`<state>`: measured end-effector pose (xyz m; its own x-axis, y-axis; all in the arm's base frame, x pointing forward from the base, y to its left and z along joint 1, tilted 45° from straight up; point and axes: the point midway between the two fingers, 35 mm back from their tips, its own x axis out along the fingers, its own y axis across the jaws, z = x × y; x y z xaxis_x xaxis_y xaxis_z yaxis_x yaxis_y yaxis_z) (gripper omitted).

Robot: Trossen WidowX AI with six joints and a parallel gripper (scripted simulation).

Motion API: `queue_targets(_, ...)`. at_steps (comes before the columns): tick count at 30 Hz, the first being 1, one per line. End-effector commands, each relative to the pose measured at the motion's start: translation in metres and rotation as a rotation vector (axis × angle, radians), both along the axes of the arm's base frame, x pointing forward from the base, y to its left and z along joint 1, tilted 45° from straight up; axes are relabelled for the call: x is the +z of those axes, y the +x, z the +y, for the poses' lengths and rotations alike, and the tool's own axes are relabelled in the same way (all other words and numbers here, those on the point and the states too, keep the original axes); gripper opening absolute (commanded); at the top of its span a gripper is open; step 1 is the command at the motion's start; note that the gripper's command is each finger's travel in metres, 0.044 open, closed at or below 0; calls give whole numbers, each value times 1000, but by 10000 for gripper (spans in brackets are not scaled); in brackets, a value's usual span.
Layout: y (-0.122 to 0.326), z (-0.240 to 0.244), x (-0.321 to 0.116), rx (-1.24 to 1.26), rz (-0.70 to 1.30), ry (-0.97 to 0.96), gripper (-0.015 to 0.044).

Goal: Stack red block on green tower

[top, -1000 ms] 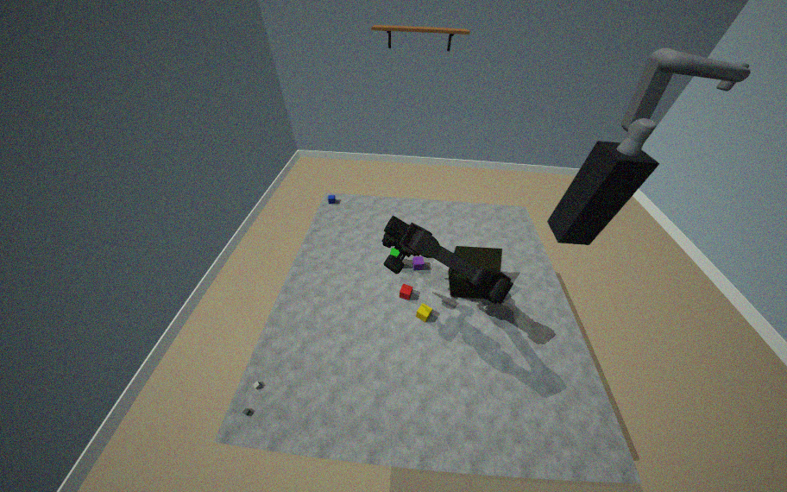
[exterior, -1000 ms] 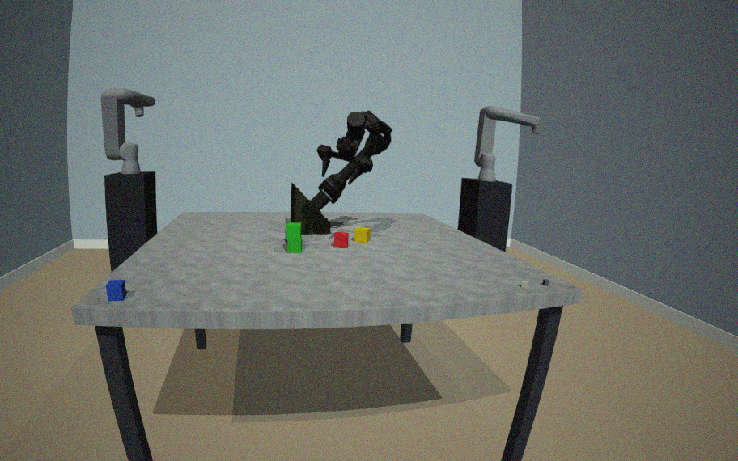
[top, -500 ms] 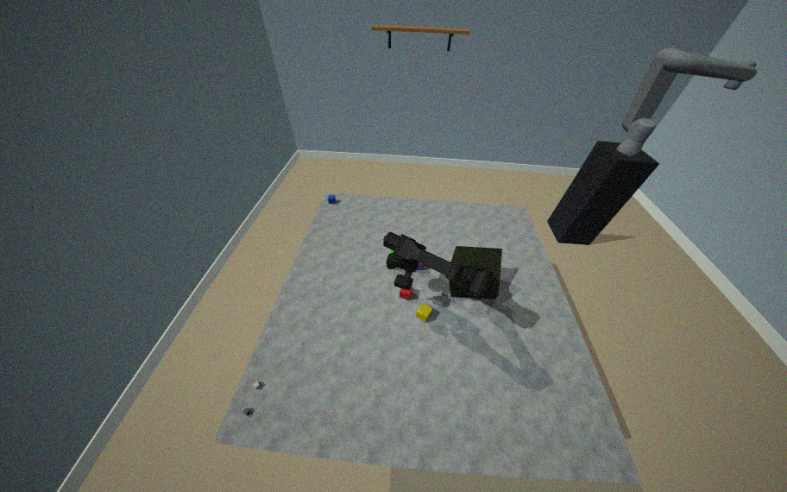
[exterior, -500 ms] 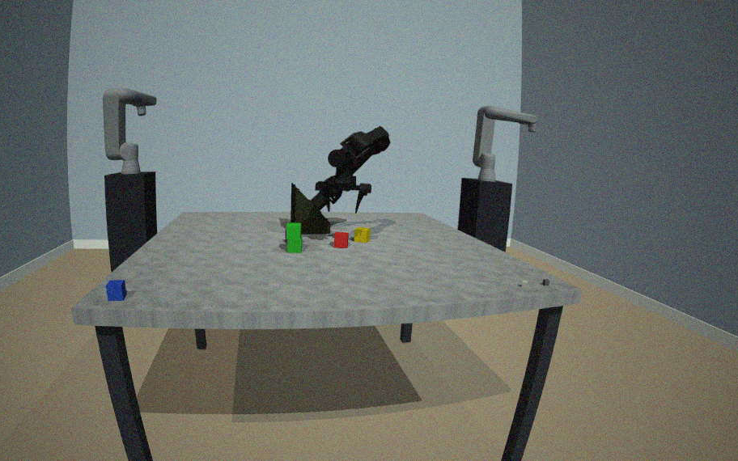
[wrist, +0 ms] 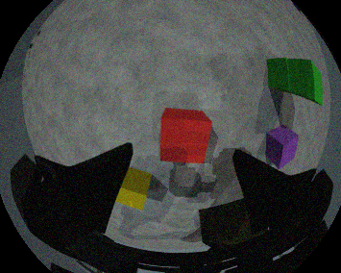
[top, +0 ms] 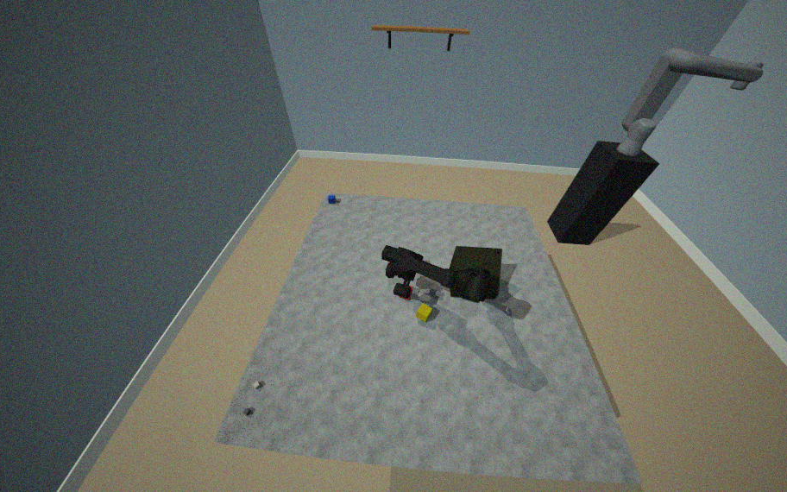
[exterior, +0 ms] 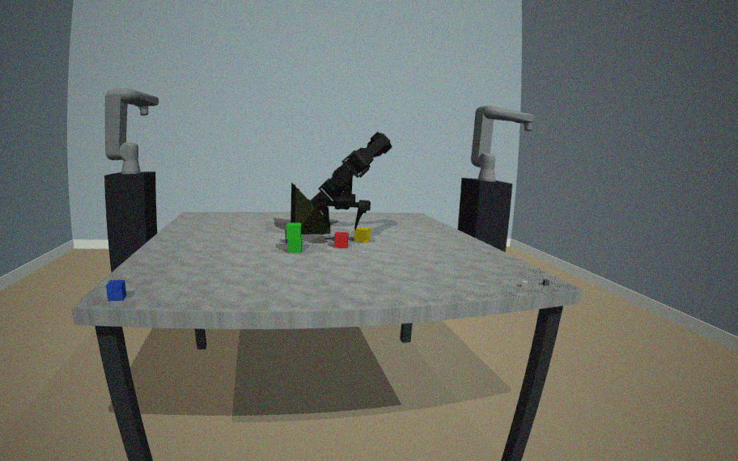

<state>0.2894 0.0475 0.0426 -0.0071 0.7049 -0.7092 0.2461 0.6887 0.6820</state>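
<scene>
gripper [wrist: 181,175] is held wide and empty above red block [wrist: 185,136]; green tower [wrist: 296,78], near right, could be toppled by careless transfer.

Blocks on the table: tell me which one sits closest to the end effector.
The red block. It lies just ahead of the open end effector, between its fingers; the yellow block, purple block and green tower sit off to the sides.

Top view looks steeply down from afar, exterior faces the table [exterior: 326,298] front, wrist hangs close above it.
</scene>
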Motion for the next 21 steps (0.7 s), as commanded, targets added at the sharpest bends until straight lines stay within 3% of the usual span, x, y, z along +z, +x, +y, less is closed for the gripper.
queue_targets(1,0,3,-3,-6,6,3,440)
queue_targets(21,1,25,-26,-6,5,3,440)
